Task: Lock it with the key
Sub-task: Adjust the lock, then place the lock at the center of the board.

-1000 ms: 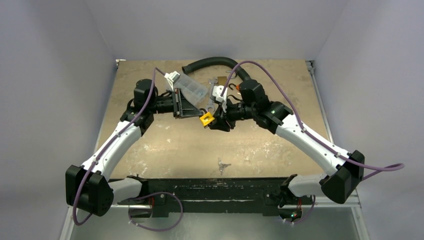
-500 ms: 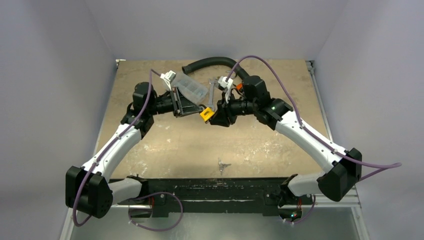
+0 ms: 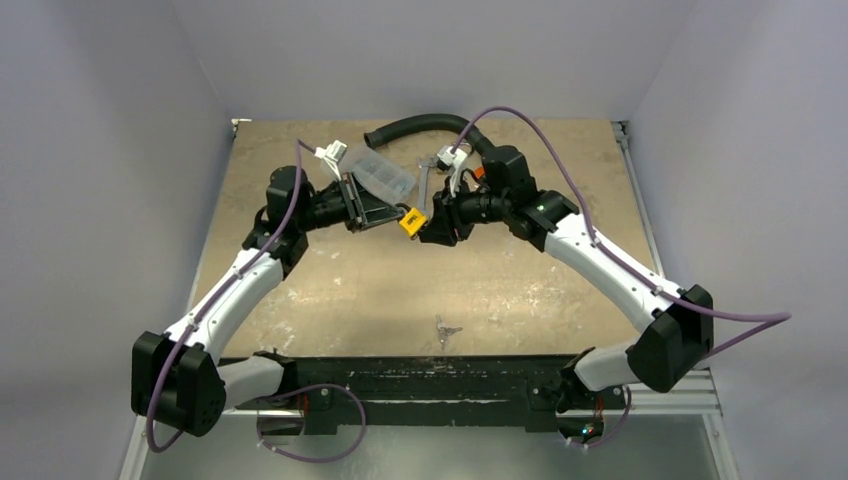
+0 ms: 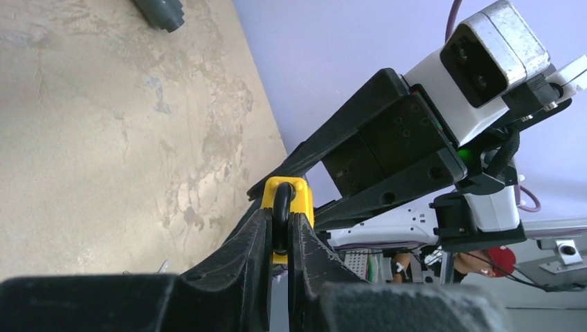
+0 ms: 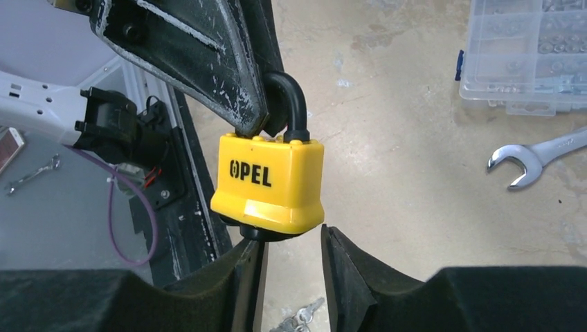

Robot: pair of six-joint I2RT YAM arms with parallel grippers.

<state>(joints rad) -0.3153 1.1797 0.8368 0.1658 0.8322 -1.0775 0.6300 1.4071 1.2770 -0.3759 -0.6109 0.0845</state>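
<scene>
A yellow padlock marked OPEL hangs in the air between my two grippers, above the table's back middle. My left gripper is shut on its black shackle, as the left wrist view shows. In the right wrist view the padlock hangs upright with a black part at its underside. My right gripper sits just below the padlock with its fingers apart and nothing between them. A small bunch of keys lies on the table near the front edge and also shows below in the right wrist view.
A clear plastic parts box sits at the back behind the left gripper. A silver wrench lies beside it. A black corrugated hose curves along the back edge. The black rail runs along the front.
Both grippers and the padlock have moved a little toward the back. The right arm has swung inward. The keys have not moved.
</scene>
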